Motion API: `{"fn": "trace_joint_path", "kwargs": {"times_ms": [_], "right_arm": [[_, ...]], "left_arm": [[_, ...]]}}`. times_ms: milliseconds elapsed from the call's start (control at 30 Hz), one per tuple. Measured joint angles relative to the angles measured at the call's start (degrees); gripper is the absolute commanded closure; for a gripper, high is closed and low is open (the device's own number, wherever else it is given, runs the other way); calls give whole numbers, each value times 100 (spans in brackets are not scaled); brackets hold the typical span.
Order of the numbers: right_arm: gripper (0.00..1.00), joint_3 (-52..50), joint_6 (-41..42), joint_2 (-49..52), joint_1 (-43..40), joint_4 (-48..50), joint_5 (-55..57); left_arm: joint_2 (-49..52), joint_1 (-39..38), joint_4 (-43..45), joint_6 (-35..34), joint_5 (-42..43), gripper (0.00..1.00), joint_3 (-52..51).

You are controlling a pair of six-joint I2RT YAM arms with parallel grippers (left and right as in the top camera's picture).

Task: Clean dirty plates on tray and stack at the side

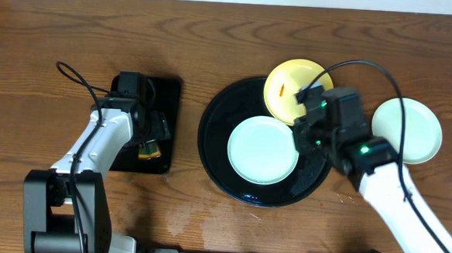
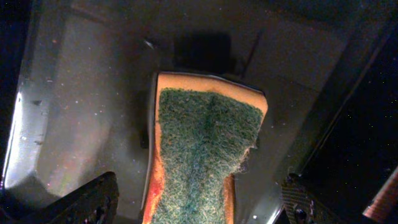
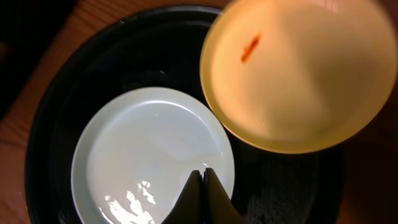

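— Where do the plates sit?

— One pale mint-blue round shallow plate point(image 1: 262, 150) lies flat inside the large round glossy black tray point(image 1: 214, 137), near its middle. The pale yellow round plate point(image 1: 290, 87) sits at the tray's far edge and hangs out past the rim. It has a small orange smear point(image 3: 250, 47) on its face. From the right wrist its edge comes right up to the mint plate's rim, but I cannot tell whether they touch.

— And the third?

— A second pale mint-blue plate point(image 1: 410, 130) lies on the brown wooden table point(image 1: 44, 47), off the tray to the right.

— The claws?

— The right gripper point(image 3: 203, 175) hangs over the right rim of the tray's mint plate. Its two dark fingers are pressed together with nothing between them. The left gripper point(image 2: 196, 200) is well apart from the plates, over the small rectangular black tray point(image 1: 174, 89). Its fingers are spread wide on either side of a sponge point(image 2: 205, 149) that has a green scouring top on an orange-yellow body, and they are not touching it.
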Motion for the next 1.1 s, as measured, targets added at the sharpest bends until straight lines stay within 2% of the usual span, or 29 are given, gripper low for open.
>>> {"fn": "trace_joint_path", "kwargs": {"times_ms": [100, 133, 267, 367, 533, 633, 733, 767, 800, 1100], "right_arm": [[97, 0, 9, -162, 476, -101, 566], [91, 0, 15, -160, 542, -177, 662], [77, -4, 92, 199, 299, -293, 837], [73, -4, 153, 957, -249, -116, 387], [66, -46, 101, 2194, -1047, 299, -1102], [71, -50, 24, 2715, -1322, 557, -2022], [85, -42, -4, 2929, -1370, 719, -2520], [94, -42, -17, 3005, -1368, 765, -2653], [99, -33, -35, 3075, -1360, 826, -2756], [99, -2, 101, 3176, -1300, 879, -2852]], "left_arm": [[0, 0, 0, 0, 0, 15, 0], [0, 0, -2, 0, 0, 15, 0], [0, 0, 0, 0, 0, 15, 0], [0, 0, 2, 0, -2, 15, 0], [0, 0, 0, 0, 2, 15, 0], [0, 0, -4, 0, 0, 15, 0], [0, 0, -7, 0, 0, 15, 0], [0, 0, -9, 0, 0, 15, 0], [0, 0, -4, 0, 0, 15, 0], [0, 0, -9, 0, 0, 15, 0]]}}
